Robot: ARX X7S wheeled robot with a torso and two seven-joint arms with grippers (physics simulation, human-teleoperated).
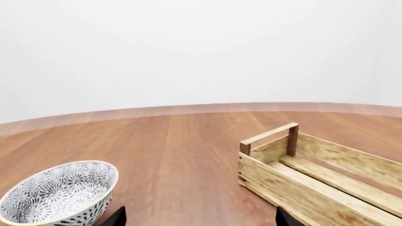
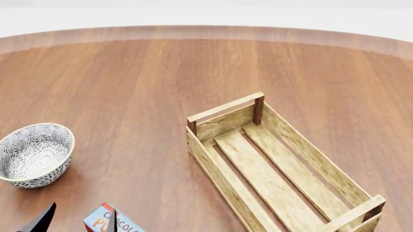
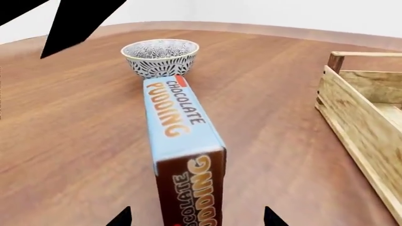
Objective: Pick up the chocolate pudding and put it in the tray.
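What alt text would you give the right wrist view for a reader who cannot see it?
A light-blue chocolate pudding carton with orange lettering and dark brown end lies on a brown wooden table, just ahead of the right end effector. Beyond it stands a round grey-and-white patterned bowl; a light slatted wooden tray sits beside.

Chocolate pudding (image 3: 182,141): small rectangular carton, light-blue face with orange "CHOCOLATE PUDDING" lettering, dark brown end panel repeating the text, red trim at the far end. It's lying long-side down on the bench, blue face up. In the head view only its corner is showing (image 2: 106,221) at the bottom edge, left of centre.

Tray (image 2: 227,121): long rectangular crate of light slatted wood, raised bars across both short ends, darker corner posts. It's sitting upright on the bench, angled diagonally, nothing inside. In the right wrist view its near wall (image 3: 358,136) is sitting well apart from the carton; the left wrist view is showing one end (image 1: 270,155).
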